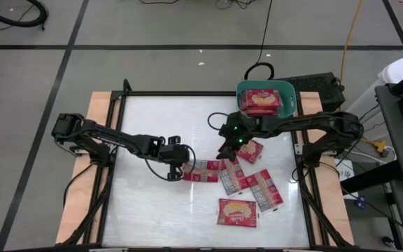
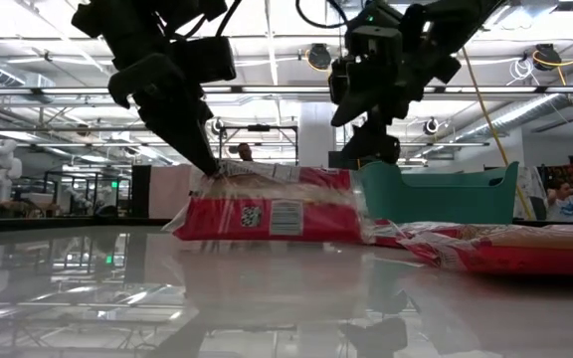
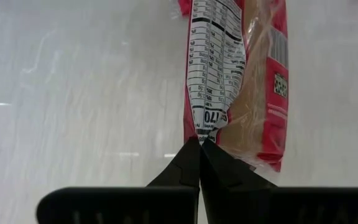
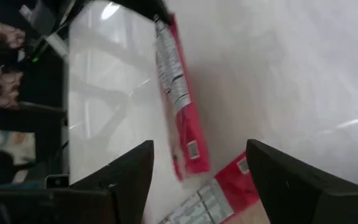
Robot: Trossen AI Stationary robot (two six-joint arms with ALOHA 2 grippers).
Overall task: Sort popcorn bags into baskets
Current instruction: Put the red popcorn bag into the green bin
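Red popcorn bag (image 1: pixel 203 171) sits pinched in our closed left hand (image 1: pixel 184 169); our right hand (image 1: pixel 227 150) hovers open over four loose bags, several more in the teal basket (image 1: pixel 290 99).

From above, you look straight down on the whole white glossy worktop (image 1: pixel 152 154), framed edge to edge with grey floor around it. Your low camera sits at worktop height, facing level across the surface into the room behind. Your left wrist camera looks very closely along its arm's two dark fingers (image 3: pixel 185 171) at a flat red popcorn packet with a grey-white printed back (image 3: pixel 229 74). Your right wrist camera looks down from higher up. All four views share that packet, lying near the worktop's middle.
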